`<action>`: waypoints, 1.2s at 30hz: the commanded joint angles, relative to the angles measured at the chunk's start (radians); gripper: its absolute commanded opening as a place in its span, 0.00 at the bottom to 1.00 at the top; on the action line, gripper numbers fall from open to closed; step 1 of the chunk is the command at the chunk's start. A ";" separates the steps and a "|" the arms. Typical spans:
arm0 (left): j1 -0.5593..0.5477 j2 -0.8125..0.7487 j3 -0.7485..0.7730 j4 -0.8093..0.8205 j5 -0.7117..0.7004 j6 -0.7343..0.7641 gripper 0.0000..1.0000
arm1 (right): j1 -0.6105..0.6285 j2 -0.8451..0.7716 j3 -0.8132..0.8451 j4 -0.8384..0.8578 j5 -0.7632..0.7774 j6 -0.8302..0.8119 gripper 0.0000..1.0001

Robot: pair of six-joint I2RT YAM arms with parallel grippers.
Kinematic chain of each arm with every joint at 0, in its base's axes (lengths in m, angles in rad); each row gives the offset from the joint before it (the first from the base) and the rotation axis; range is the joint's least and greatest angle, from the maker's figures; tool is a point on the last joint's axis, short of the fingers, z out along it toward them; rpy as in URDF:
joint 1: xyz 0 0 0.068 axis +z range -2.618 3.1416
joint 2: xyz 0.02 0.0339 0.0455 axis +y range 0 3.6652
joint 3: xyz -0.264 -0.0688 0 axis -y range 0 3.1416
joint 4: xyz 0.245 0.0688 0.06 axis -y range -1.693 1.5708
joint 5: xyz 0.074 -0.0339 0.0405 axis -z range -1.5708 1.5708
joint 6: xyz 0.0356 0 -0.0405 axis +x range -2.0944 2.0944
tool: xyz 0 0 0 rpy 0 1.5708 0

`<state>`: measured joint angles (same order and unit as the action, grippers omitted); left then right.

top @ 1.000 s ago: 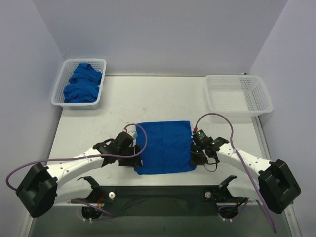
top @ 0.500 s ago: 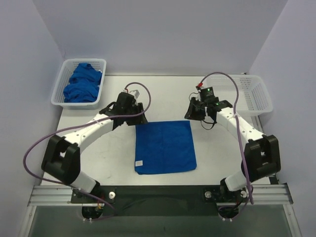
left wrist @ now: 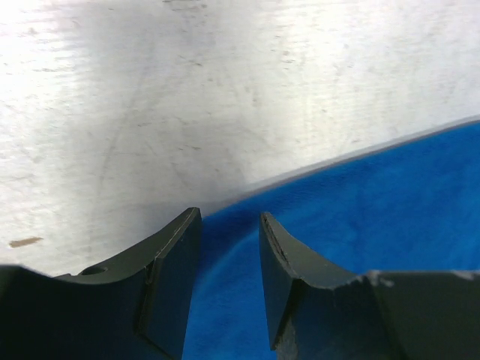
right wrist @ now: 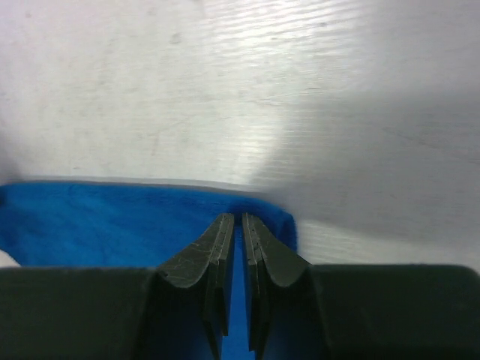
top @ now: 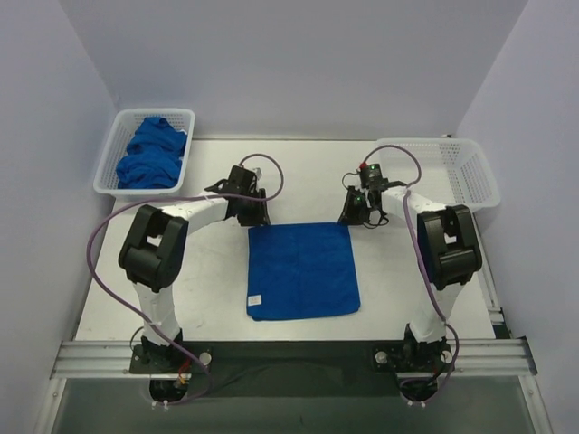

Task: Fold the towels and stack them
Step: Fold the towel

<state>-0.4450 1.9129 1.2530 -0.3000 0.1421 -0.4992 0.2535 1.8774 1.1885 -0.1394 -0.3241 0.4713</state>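
The flat towel point(top: 302, 269) is a plain royal blue with no pattern, and a small white tag point(top: 256, 297) sits at one near corner. The desk point(top: 208, 271) beneath it is off-white with faint grey scuffs. Far left of the flat towel, a white mesh basket point(top: 109, 167) holds crumpled towels point(top: 151, 154) of the same blue. Far right of it is a second white mesh basket point(top: 438, 176). At the flat towel's far corners, the left pincer point(left wrist: 229, 217) and right pincer point(right wrist: 238, 219) are dull charcoal-black. The left arm point(top: 204, 210) and right arm point(top: 409, 203) are white with black joints and carry purple cables point(top: 99, 262). A green light point(top: 373, 168) glows on the right arm.
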 commanded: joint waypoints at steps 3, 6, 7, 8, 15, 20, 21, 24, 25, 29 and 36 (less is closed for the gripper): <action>0.037 0.037 0.005 0.055 0.013 0.067 0.47 | -0.019 0.006 -0.023 0.006 0.082 0.010 0.12; 0.055 0.055 -0.018 0.067 0.034 0.074 0.48 | -0.022 0.002 -0.035 0.000 0.099 0.010 0.12; 0.057 0.055 -0.027 0.076 0.036 0.082 0.48 | -0.020 0.003 -0.035 -0.005 0.105 0.006 0.12; 0.066 0.055 -0.035 0.093 0.040 0.083 0.48 | -0.020 0.003 -0.032 -0.014 0.121 -0.002 0.12; 0.104 -0.041 -0.076 0.091 0.030 0.128 0.56 | -0.016 -0.033 0.008 -0.051 0.119 -0.057 0.12; 0.101 -0.231 -0.105 0.113 0.034 0.076 0.65 | -0.014 -0.092 0.022 -0.052 0.097 -0.046 0.13; 0.100 -0.253 -0.125 0.137 0.046 0.032 0.65 | -0.016 -0.103 0.022 -0.048 0.082 -0.042 0.13; 0.092 -0.317 -0.208 0.254 0.100 -0.045 0.63 | -0.011 -0.109 0.014 -0.025 0.069 -0.019 0.13; 0.080 -0.325 -0.225 0.281 0.108 -0.082 0.58 | -0.010 -0.110 0.010 -0.014 0.054 -0.010 0.13; 0.046 -0.287 -0.262 0.338 0.125 -0.102 0.46 | -0.010 -0.103 -0.021 0.029 0.034 0.016 0.12; 0.046 -0.181 -0.280 0.340 0.096 -0.056 0.35 | -0.014 -0.074 -0.046 0.047 0.025 0.023 0.12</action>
<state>-0.4042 1.7035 0.9756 -0.0025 0.2451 -0.5720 0.2371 1.8027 1.1545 -0.0994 -0.2806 0.4831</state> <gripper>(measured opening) 0.351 0.118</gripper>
